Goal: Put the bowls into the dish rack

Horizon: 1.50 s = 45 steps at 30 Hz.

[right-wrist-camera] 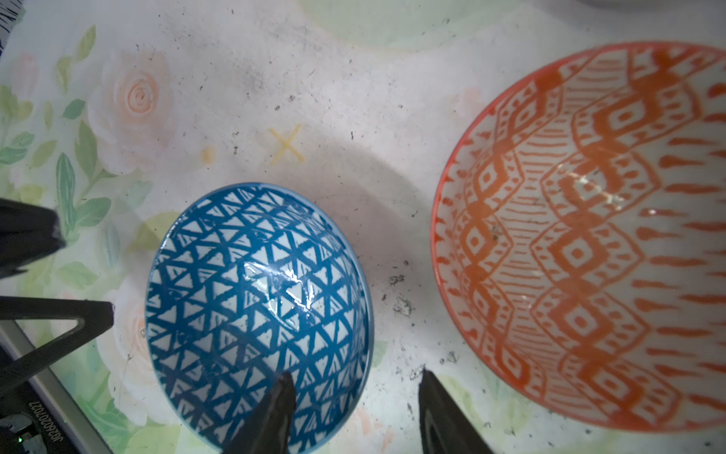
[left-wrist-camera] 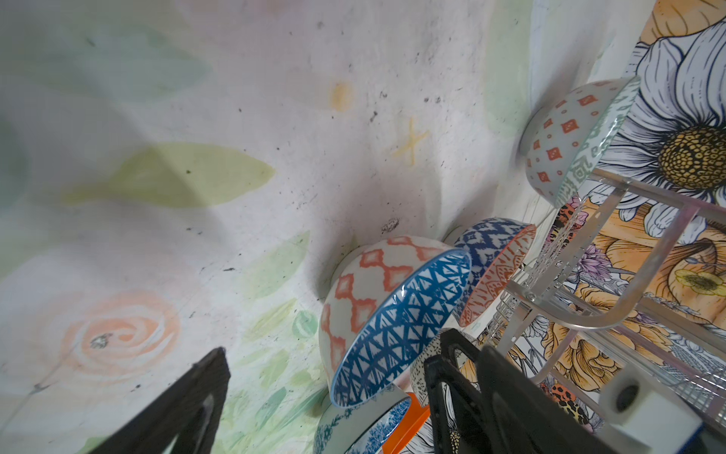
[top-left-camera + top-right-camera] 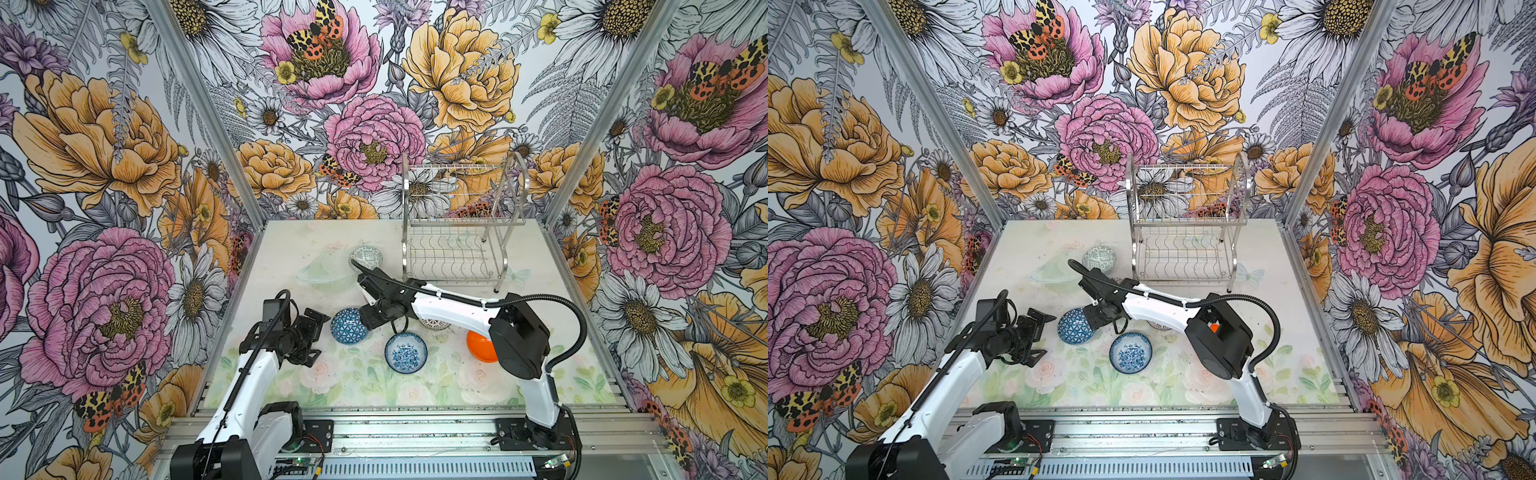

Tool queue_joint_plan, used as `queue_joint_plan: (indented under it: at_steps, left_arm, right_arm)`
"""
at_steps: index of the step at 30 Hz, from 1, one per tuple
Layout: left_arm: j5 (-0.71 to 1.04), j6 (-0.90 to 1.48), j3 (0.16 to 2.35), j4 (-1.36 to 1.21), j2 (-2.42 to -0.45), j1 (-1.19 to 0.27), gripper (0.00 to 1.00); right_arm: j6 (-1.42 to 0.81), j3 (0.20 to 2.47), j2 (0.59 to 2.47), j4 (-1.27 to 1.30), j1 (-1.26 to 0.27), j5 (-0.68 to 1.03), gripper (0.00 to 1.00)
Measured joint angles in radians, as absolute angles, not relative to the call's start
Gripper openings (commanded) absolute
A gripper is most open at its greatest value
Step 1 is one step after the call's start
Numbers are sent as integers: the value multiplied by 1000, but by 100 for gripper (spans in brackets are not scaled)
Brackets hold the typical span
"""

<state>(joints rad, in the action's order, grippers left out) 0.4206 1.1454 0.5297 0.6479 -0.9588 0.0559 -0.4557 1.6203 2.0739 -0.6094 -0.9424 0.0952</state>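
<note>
Two bowls are hiding partly under my right arm (image 3: 449, 305) in a top view: the lattice bowl (image 3: 434, 324) and the plain orange bowl (image 3: 478, 348). My right gripper (image 1: 353, 379) is standing half-wide, jaws straddling the rim of the blue triangle bowl (image 1: 255, 306), which is sitting mouth-up mid-table. My left gripper (image 3: 312, 337) is hanging wide beside it. I'm seeing the dish rack (image 3: 453, 232) upright back-right, its length running side to side.

Floral walls (image 3: 374, 83), rose-printed table mat (image 3: 332, 382)

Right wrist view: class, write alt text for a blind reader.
The right gripper straddles the rim of a blue triangle-patterned bowl, one finger inside, one outside. An orange-patterned bowl stands apart beside it on the floral table.
</note>
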Motion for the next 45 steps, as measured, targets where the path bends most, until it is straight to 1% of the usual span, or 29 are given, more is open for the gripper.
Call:
queue_joint_plan:
  at_steps: [3,6,9,13,18,28,31,34,37,41,45]
  left_arm:
    - [421,1145,534,645,-964,39,99]
    - [421,1146,535,638,-965,27,99]
    - [421,1147,535,619,-970,7,99]
    - [421,1147,535,595,-1005,-30,98]
    - [420,1155,546,571,-1048,-66,99]
    - [420,1165,614,505,-1151,-123,99]
    - [420,1165,635,493,-1182,-138,99]
    - [420,1165,653,488,-1198,-147,99]
    - [420,1165,660,480,-1201,-147,99]
    - [423,1165,661,477,-1201,-138,99]
    - [440,1164,661,473,-1200,-98,99]
  right_arm:
    - [-456,1620,2099,-610,-942,107,45]
    - [-456,1618,2115,-611,-942,110,34]
    - [-454,1618,2115,-610,-942,110,26]
    - [-451,1604,2115,-609,-933,107,19]
    - [-450,1575,2108,-619,-902,91,16]
    - [-421,1559,2065,-659,-856,-9,16]
    - [-409,1559,2064,-671,-852,-35,18]
    - [-391,1559,2064,-683,-850,-54,26]
    - [-376,1559,2062,-701,-849,-72,31]
    - [-369,1562,2046,-723,-850,-87,42]
    - [-361,1593,2025,-749,-855,-102,47]
